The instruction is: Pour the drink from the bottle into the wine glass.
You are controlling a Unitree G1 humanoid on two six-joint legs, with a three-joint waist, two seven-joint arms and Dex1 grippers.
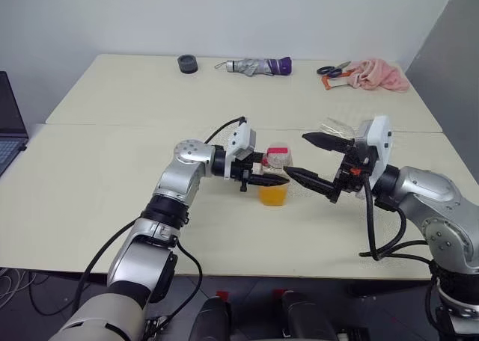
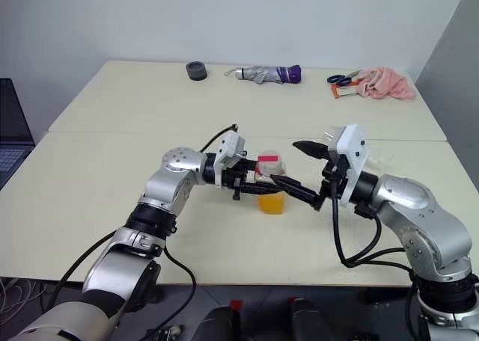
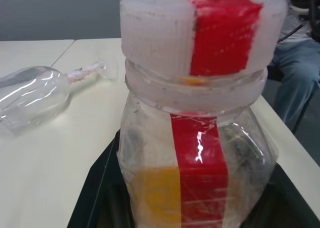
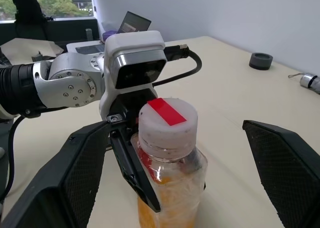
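Left eye view shows your left end effector (image 1: 263,178) pinching the bottle (image 1: 274,176) mid-counter (image 1: 112,199); your right end effector (image 1: 318,161), spread wide, flanks its cap, with the wine glass (image 3: 35,94) lying just beyond.

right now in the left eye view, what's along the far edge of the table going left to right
black ring → folded umbrella → scissors → pink cloth
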